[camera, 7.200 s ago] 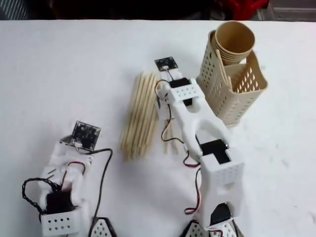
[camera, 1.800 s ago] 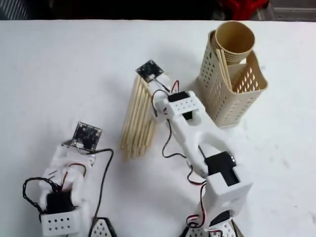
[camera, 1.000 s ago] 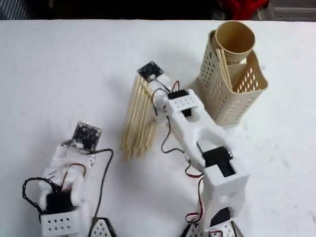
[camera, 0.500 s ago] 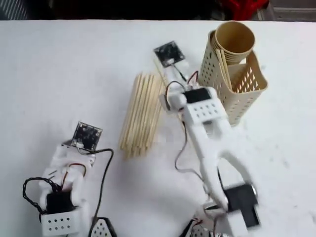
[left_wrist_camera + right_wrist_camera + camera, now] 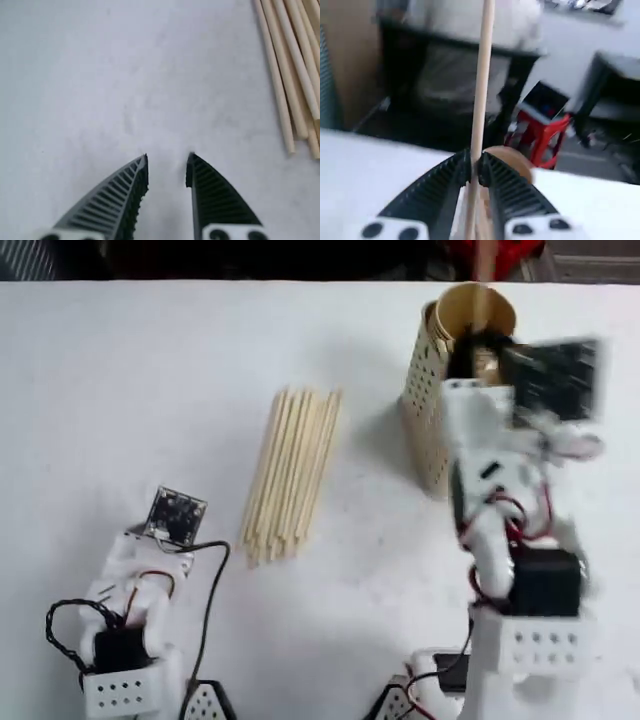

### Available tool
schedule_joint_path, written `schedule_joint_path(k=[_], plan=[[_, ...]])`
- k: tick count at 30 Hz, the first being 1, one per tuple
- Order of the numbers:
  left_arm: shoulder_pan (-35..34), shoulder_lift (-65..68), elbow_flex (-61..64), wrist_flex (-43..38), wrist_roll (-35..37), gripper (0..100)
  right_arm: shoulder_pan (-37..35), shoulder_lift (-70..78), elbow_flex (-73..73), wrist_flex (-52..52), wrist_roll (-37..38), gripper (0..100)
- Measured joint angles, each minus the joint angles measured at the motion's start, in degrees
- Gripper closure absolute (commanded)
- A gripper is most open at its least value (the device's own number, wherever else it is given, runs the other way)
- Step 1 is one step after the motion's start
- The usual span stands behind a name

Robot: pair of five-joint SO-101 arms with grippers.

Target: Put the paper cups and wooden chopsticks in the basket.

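Right gripper (image 5: pixel 474 167) clamped on one upright chopstick (image 5: pixel 484 75); paper cup (image 5: pixel 510 160) just beyond fingertips. Left gripper (image 5: pixel 166 165) parted over table (image 5: pixel 100 75); loose chopsticks (image 5: pixel 295 75) beside fingers.

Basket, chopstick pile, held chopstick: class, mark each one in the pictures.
basket (image 5: pixel 425 420), high view, perforated left wall
chopstick pile (image 5: pixel 290 475), high view, middle of bundle
held chopstick (image 5: pixel 484 60), right wrist view, upper shaft

Pale, matt wooden chopsticks (image 5: pixel 290 475) lie on the smooth white counter (image 5: pixel 130 370) beside the perforated cream plastic basket (image 5: pixel 424 415) holding matt paper cups (image 5: pixel 455 310).
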State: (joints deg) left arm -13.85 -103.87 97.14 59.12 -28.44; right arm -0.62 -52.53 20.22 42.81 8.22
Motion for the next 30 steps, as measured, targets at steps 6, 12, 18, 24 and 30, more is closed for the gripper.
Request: schedule_joint_path(k=[6,12,18,24,30], plan=[[0.00,0.00,0.00,0.00,0.00,86,6.51,2.20,1.85,-6.07,-4.84,98.1],[0.00,0.00,0.00,0.00,0.00,86,6.77,8.00,11.34,-17.76,-5.19,98.1],[0.00,0.00,0.00,0.00,0.00,86,6.77,9.32,20.66,-25.23,-5.19,98.1],[0.00,0.00,0.00,0.00,0.00,86,6.95,9.23,24.79,-25.67,-2.73,98.1],[0.00,0.00,0.00,0.00,0.00,85,2.99,9.32,31.82,-25.67,3.43,97.2]])
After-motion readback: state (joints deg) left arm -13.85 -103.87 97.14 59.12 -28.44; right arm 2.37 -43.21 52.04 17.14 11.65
